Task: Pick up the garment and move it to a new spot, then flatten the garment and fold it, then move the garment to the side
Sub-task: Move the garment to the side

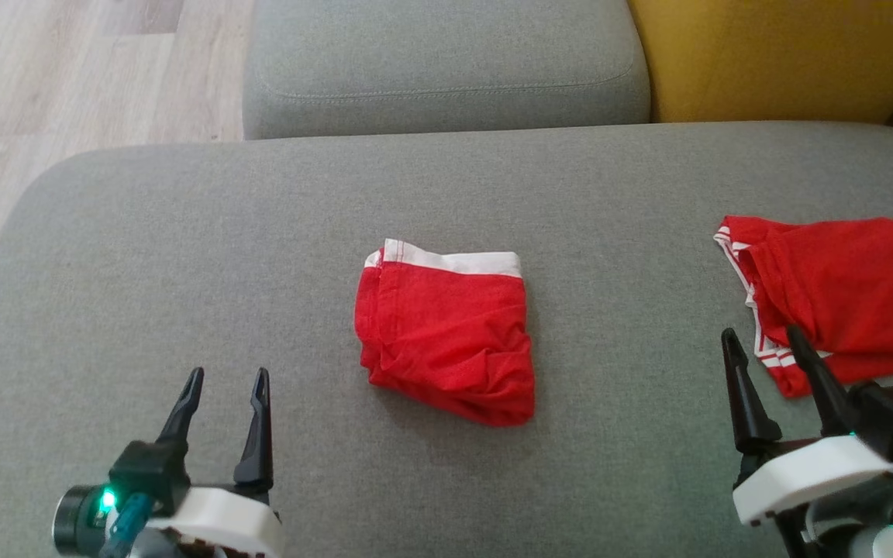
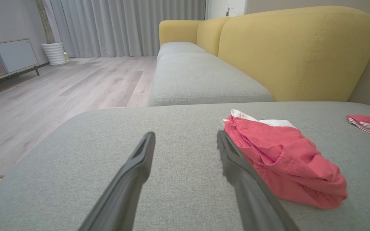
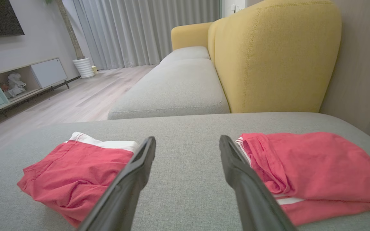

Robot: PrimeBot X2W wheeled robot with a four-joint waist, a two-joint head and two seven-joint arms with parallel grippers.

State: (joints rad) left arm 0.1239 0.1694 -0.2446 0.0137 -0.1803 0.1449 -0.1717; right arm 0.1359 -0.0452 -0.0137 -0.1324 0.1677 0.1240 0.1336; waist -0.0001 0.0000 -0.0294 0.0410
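Near the seat cushion's [image 1: 144, 256] front-left corner the left gripper [image 1: 229, 376] hung open and empty. The folded red garment [image 1: 446, 333] lay mid-cushion, probably light and limp, best pinched through all layers at a side edge. The right gripper [image 1: 760, 333], open too, sat beside a second garment [image 1: 849, 287] at the right edge.

head camera overhead, wrist cameras low over cushion [image 1: 183, 256], garment [image 1: 446, 333] shared

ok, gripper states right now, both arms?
Left gripper: open, holding nothing.
Right gripper: open, holding nothing.
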